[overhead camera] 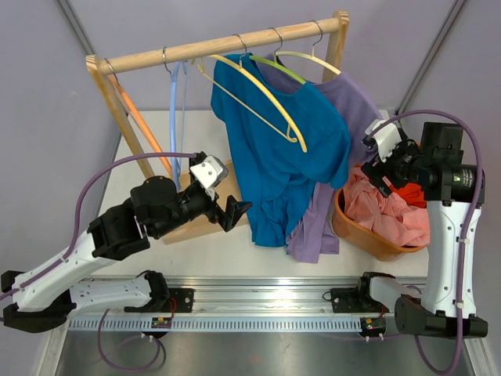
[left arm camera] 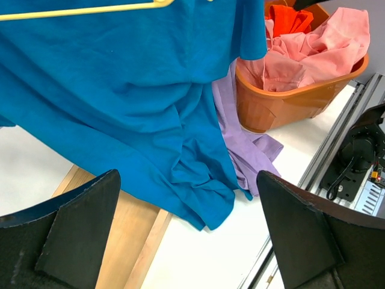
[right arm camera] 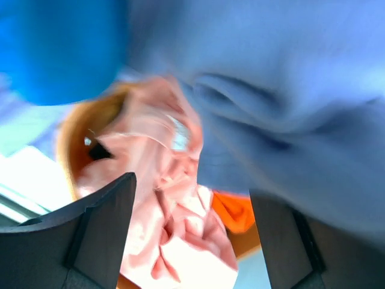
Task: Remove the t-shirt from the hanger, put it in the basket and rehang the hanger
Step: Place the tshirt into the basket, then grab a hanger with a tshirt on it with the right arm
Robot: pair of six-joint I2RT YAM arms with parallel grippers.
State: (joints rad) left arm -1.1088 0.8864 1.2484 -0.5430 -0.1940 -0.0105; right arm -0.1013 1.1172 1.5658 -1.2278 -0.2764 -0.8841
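step: honestly looks like the gap between grabs, nothing is held and a shirt needs to come off next
blue t-shirt (overhead camera: 274, 157): hangs from the wooden rail (overhead camera: 219, 47) at the middle of the rack, hem slumped onto the worktop (overhead camera: 235, 262) and the rack's foot board
yellow hanger (overhead camera: 270, 98): hooked on the rail, and its long arm lies on the outside of the blue fabric, so I'd guess the shirt is not on it, can't swear to that
purple t-shirt (overhead camera: 352, 102): behind and to the right of the blue one on its own hanger, lower edge trailing beside the basket (overhead camera: 356, 231)
basket: orange, sits on the right of the worktop, stuffed with pink clothes (overhead camera: 383, 207) plus something orange
left end effector (overhead camera: 235, 213): wide open, empty, aimed at the blue shirt's lower left, near it but not touching
right end effector (overhead camera: 377, 171): fingers apart, gripping nothing, up above the basket right beside the purple shirt
next move: probably pinch the blue shirt near a shoulder and pull it down and sideways clear of the hanger arm, without dragging the hook off the rail
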